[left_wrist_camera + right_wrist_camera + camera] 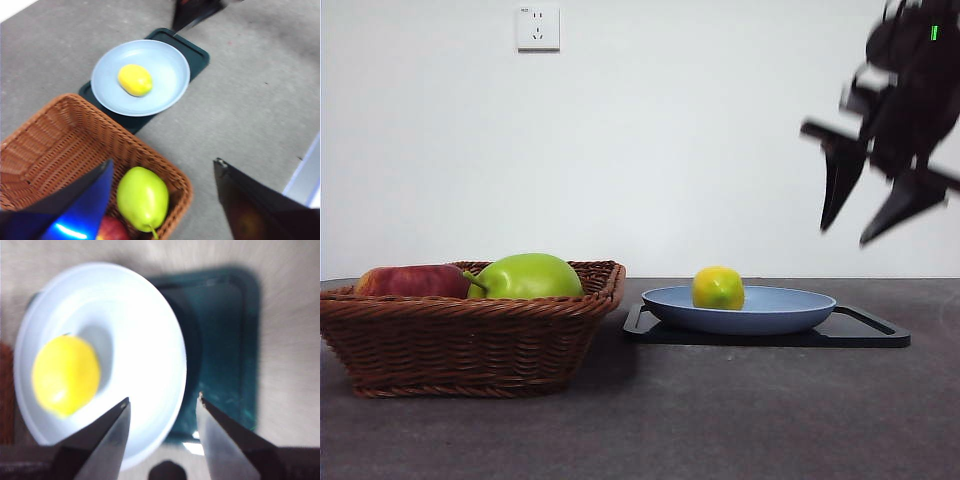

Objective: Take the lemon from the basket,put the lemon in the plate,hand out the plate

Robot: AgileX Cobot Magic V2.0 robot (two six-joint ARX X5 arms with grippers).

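Observation:
The yellow lemon (718, 288) (134, 80) (65, 375) lies in the blue plate (790, 308) (170, 75) (145, 340), which rests on a black tray (875, 332). The brown wicker basket (470, 335) (60, 140) stands to the plate's left with other fruit in it. My right gripper (865, 210) (162, 407) hangs open a little above the plate's right side, with nothing between its jaws. My left gripper (165, 170) is open and empty above the basket's corner, out of the front view.
A green pear-like fruit (528, 276) (143, 198) and a red apple (412, 281) (112, 230) lie in the basket. The black tray (197, 50) (225, 340) sticks out beyond the plate. A wall socket (538, 27) is on the back wall.

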